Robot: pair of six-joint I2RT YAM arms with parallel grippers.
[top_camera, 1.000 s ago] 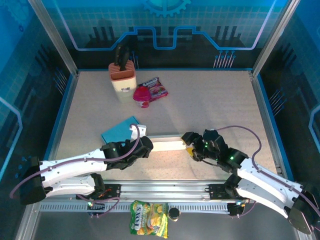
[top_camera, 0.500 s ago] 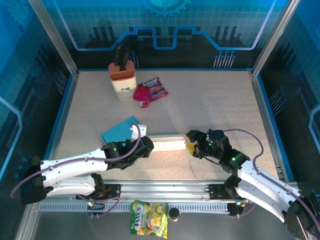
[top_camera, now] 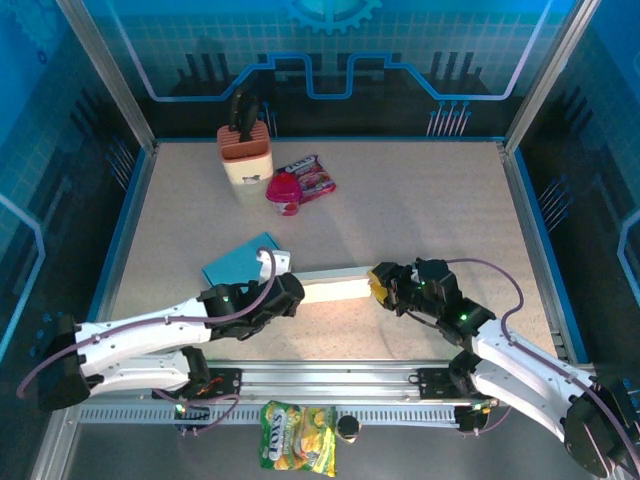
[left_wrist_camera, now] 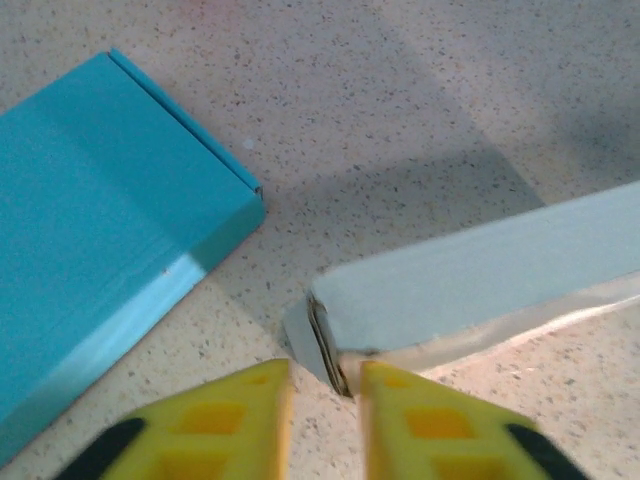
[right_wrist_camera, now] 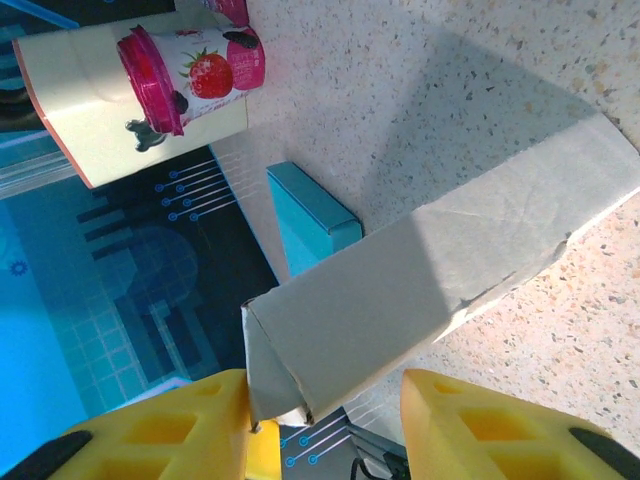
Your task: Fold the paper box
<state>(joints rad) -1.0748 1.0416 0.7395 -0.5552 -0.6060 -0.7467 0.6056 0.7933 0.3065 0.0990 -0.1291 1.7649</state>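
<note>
Low in the middle of the top view, we see the paper box (top_camera: 330,288) lying flat on the surface (top_camera: 420,210), stretched between the two arms. We find the left end effector (left_wrist_camera: 325,405) narrowly parted, with the box's left end at the gap between its tips. The right end effector (right_wrist_camera: 325,425) stands wider, straddling the box's right end.

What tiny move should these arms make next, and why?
Probably the right gripper should close on the box: that end sits between its open jaws, while the left gripper stands slightly open at the other end, gripping nothing.
</note>
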